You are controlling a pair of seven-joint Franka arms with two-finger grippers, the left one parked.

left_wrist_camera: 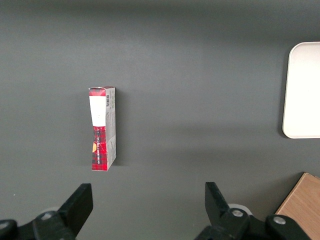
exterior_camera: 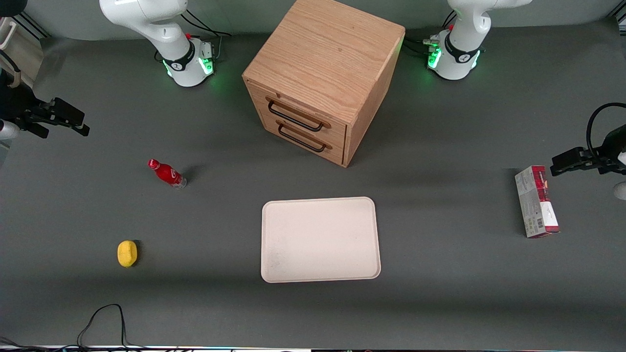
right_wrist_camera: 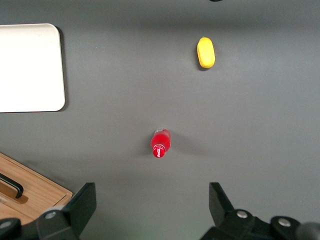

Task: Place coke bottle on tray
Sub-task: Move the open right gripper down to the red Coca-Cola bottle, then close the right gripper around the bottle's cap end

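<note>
Open hand [right_wrist_camera: 150,210] hovers above upright coke bottle [right_wrist_camera: 160,142], well apart from tray [right_wrist_camera: 30,67]

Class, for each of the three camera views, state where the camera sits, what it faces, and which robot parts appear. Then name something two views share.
Front view: high, facing the arm bases; sees table, wooden cabinet, tray, coke bottle, lemon, carton, gripper raised toward the working arm's end.
Right wrist view: looks down past the open gripper at coke bottle, lemon, tray.
Left wrist view: looks down at carton, tray edge.
Shared: the tray shows in all three.
</note>
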